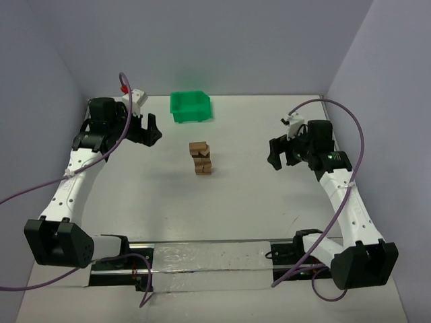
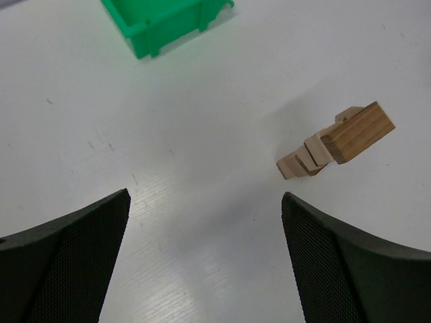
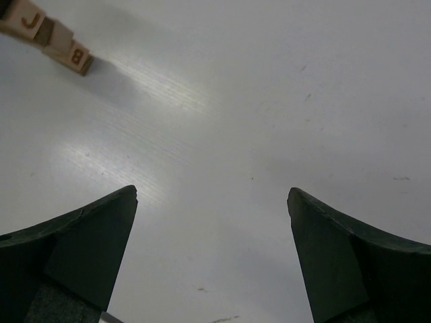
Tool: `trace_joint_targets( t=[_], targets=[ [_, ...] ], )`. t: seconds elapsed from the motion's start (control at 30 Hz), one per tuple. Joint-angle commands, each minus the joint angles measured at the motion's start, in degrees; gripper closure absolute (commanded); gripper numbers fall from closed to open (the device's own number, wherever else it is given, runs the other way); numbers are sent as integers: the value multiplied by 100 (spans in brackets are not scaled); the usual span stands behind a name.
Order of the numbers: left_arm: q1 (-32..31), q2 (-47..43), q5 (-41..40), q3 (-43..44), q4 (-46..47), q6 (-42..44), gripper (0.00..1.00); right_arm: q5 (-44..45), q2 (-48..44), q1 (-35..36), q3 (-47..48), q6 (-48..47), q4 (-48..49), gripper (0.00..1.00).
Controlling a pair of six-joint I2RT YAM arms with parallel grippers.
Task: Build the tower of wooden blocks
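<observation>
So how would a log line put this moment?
stack of small tan wooden blocks: standing, untouched | left end effector: open, empty | right end effector: open, empty | green plastic bin: behind stack

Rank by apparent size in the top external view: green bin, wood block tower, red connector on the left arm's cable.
1. green bin, widest footprint.
2. wood block tower, about as tall on screen but clearly narrower.
3. red connector, by far the smallest.

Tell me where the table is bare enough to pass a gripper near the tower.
Widest bare stretch: the table between the wood block tower and the near edge. Also bare: from the tower to the open right gripper, and to the open left gripper. Tightest is behind, between the tower and the green bin.
</observation>
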Motion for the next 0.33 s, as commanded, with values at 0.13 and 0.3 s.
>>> trace_joint_targets(
  t=[0.13, 0.3],
  targets=[
    [72, -261, -754, -448, 527, -669, 1, 673, -113, -337, -321, 1156, 1291, 0],
    [273, -621, -568, -717, 845, -917, 1, 637, -268, -337, -374, 1225, 1376, 0]
  ],
)
